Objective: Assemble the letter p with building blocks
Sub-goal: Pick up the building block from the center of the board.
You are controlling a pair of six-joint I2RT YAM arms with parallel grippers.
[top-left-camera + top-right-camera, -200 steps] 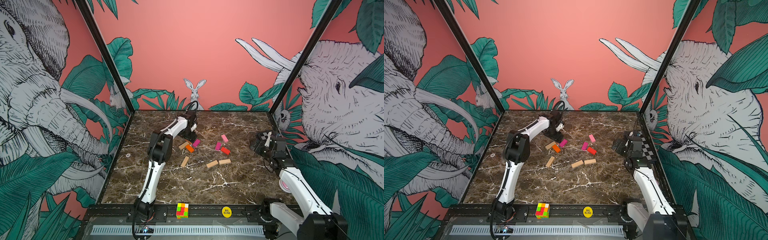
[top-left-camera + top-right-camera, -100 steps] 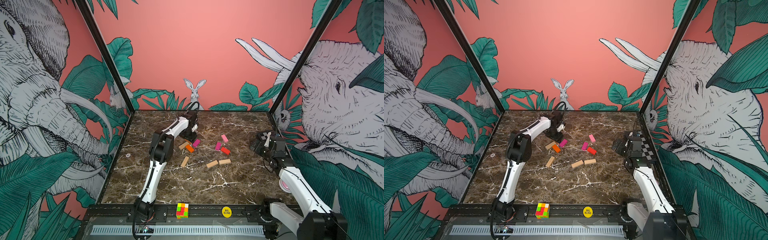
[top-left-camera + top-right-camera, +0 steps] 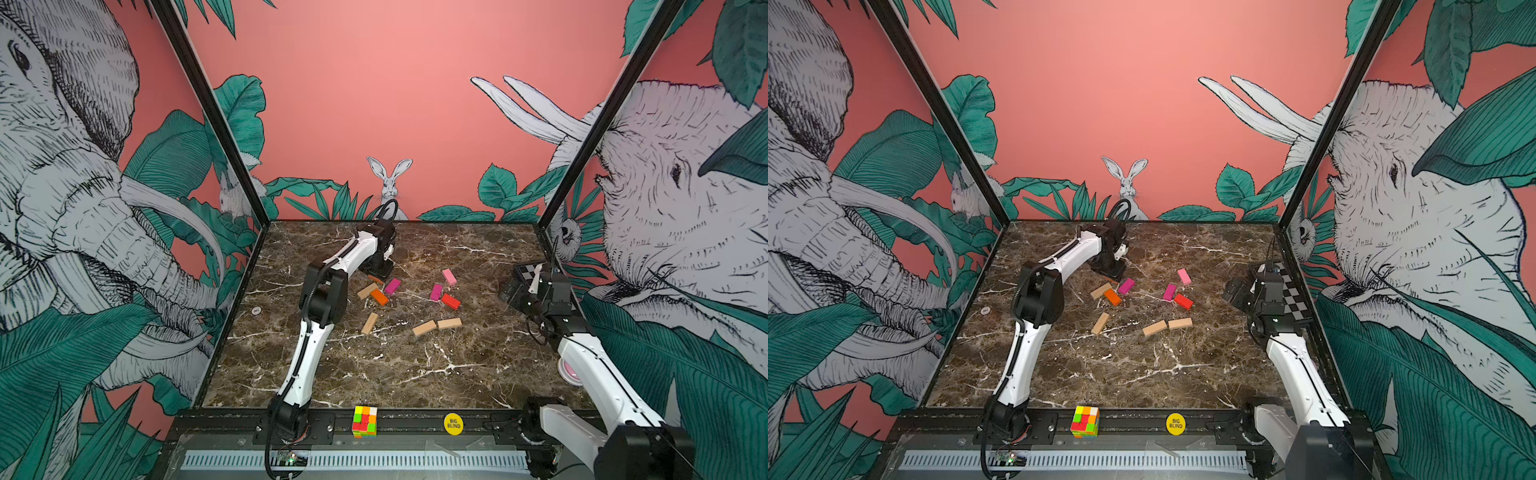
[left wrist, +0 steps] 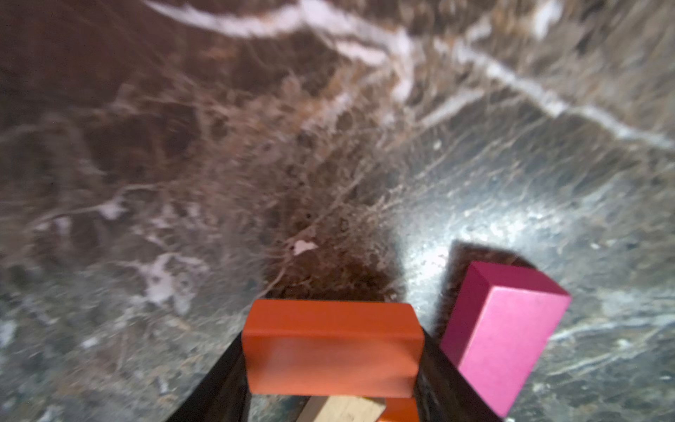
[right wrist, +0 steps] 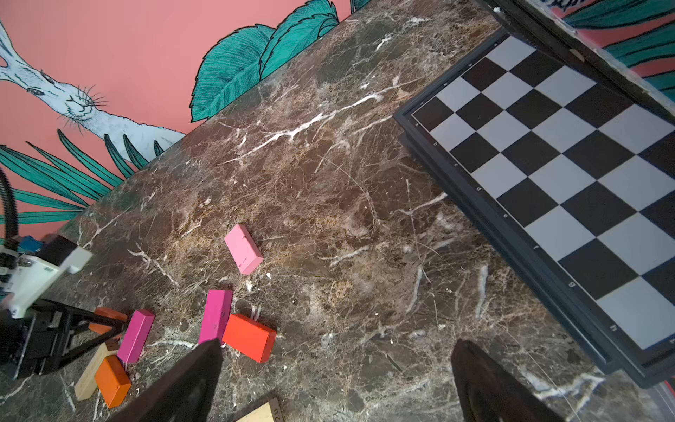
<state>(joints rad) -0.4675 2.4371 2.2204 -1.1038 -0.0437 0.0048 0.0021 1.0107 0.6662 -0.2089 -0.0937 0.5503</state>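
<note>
My left gripper (image 3: 380, 272) reaches to the far middle of the marble table and is shut on an orange building block (image 4: 330, 347), its black fingers (image 4: 226, 380) pressed on the block's two ends. Right beside it lie a magenta block (image 4: 511, 336), a tan block (image 3: 367, 290) and a second orange block (image 3: 379, 296). Further right are a magenta block (image 3: 436, 291), a pink block (image 3: 449, 276) and a red block (image 3: 451, 301). Nearer lie three tan blocks (image 3: 369, 323) (image 3: 424, 328) (image 3: 449, 323). My right gripper (image 5: 336, 383) hovers open at the right side with nothing in it.
A chessboard (image 5: 548, 164) lies at the table's right edge under the right arm. A puzzle cube (image 3: 365, 421) and a yellow disc (image 3: 453, 423) sit on the front rail. A small white disc (image 3: 256, 310) lies near the left wall.
The left gripper's jaws have narrowed onto the orange block at the far middle. The right arm and the other blocks have not moved.
</note>
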